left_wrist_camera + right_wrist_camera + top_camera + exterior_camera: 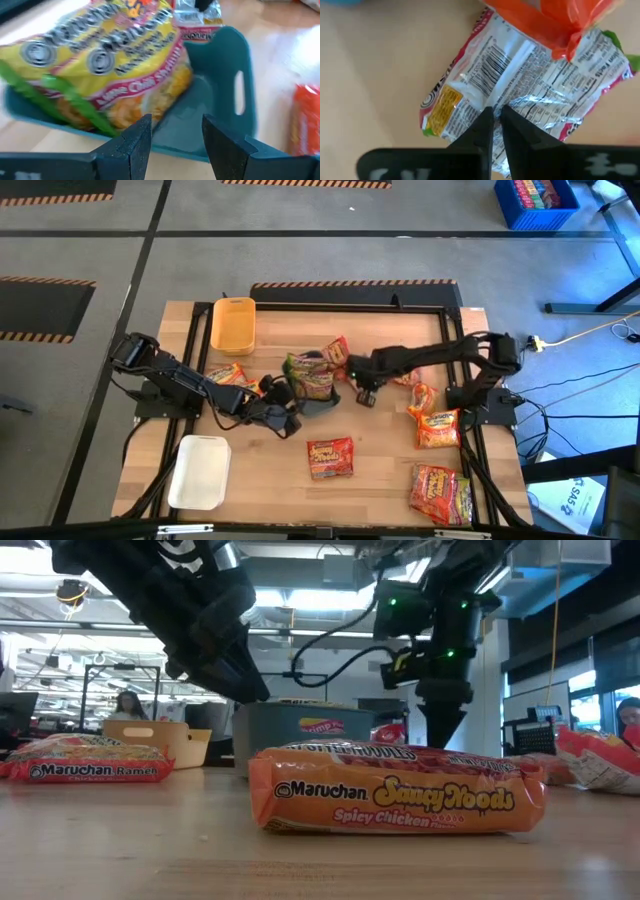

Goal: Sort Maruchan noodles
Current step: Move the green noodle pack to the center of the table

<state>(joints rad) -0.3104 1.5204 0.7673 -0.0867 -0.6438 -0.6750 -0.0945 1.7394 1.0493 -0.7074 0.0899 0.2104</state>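
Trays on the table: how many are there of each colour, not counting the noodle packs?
Yellow tray: 1
White tray: 1
Blue-grey tray: 1
Total: 3 trays

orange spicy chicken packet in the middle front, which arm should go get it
Probably the left. Its hand is open, empty and closest to the orange packet. The right hand is shut over a face-down packet farther back.
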